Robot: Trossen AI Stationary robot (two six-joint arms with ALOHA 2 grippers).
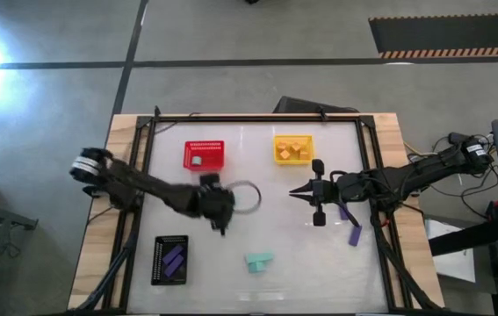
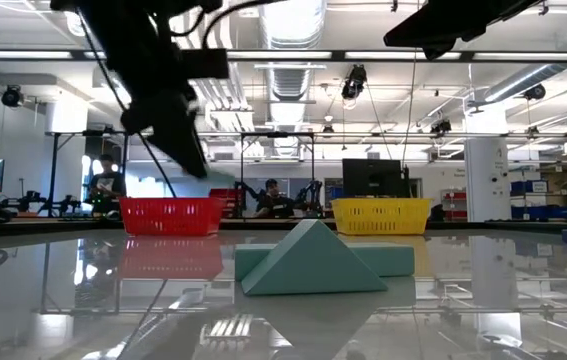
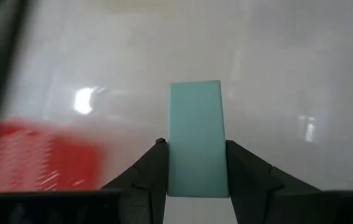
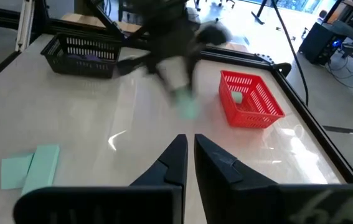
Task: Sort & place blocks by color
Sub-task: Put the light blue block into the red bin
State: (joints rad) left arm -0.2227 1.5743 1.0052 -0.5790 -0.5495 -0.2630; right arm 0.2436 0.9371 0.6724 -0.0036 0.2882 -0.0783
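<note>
Teal block (image 3: 195, 138) is clamped between the left gripper (image 3: 195, 180) fingers, raised above mid-table, presumably for carriage to the red basket (image 1: 205, 155) near the far edge, where one teal piece already lies. Two teal blocks (image 1: 258, 262) lie near the front edge; purple blocks (image 1: 351, 226) lie toward the right edge. Right gripper (image 4: 189, 155) is held shut and empty over the centre. Glossy white table (image 1: 275, 285); workshop beyond.

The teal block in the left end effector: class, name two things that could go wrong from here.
1. The left end effector pinches only one end of the teal block, so the block could slip out on the way.
2. The red basket is small and already holds a block; a release off-centre could hit the rim and miss.
</note>
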